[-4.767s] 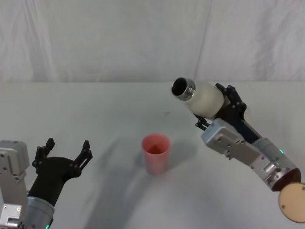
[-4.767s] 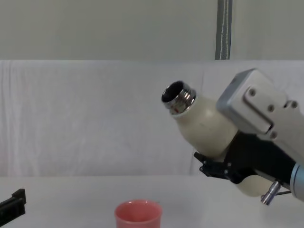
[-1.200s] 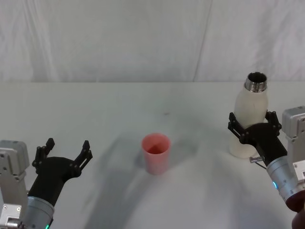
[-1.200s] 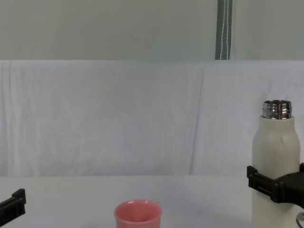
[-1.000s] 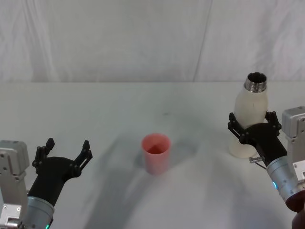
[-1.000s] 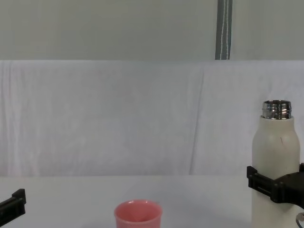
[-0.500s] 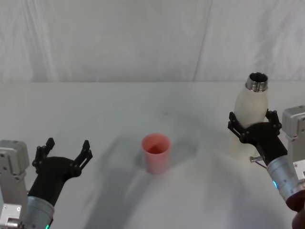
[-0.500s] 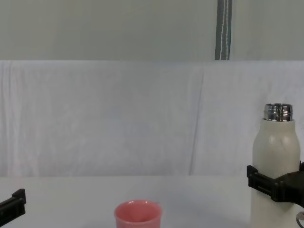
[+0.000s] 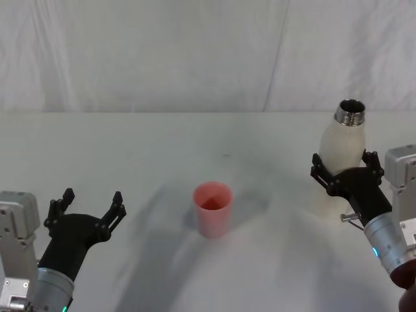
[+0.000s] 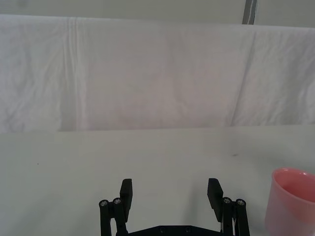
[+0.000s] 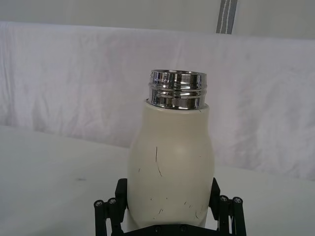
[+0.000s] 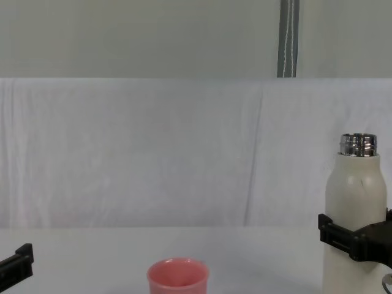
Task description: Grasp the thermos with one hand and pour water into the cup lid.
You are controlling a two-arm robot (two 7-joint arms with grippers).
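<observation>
The cream-white thermos (image 9: 343, 144) stands upright at the right of the table, its open steel neck on top. My right gripper (image 9: 343, 166) is open around the thermos, one black finger on each side of its lower body. The right wrist view has the thermos (image 11: 172, 157) filling the space between the fingers (image 11: 120, 192). The thermos (image 12: 354, 196) stands at the right edge of the chest view. The pink cup lid (image 9: 213, 208) sits upright mid-table, well left of the thermos, with nothing holding it. My left gripper (image 9: 88, 205) rests open at the near left, left of the cup lid (image 10: 293, 201).
A white cloth covers the table (image 9: 162, 149) and hangs as a backdrop behind it. Bare cloth lies between the cup lid and each gripper. A grey vertical pole (image 12: 286, 38) rises behind the backdrop.
Nearly five seconds ago the thermos was held tilted, neck toward the cup lid. It has stood upright at the right for the last second, only its neck shifting slightly. The left arm is unmoved.
</observation>
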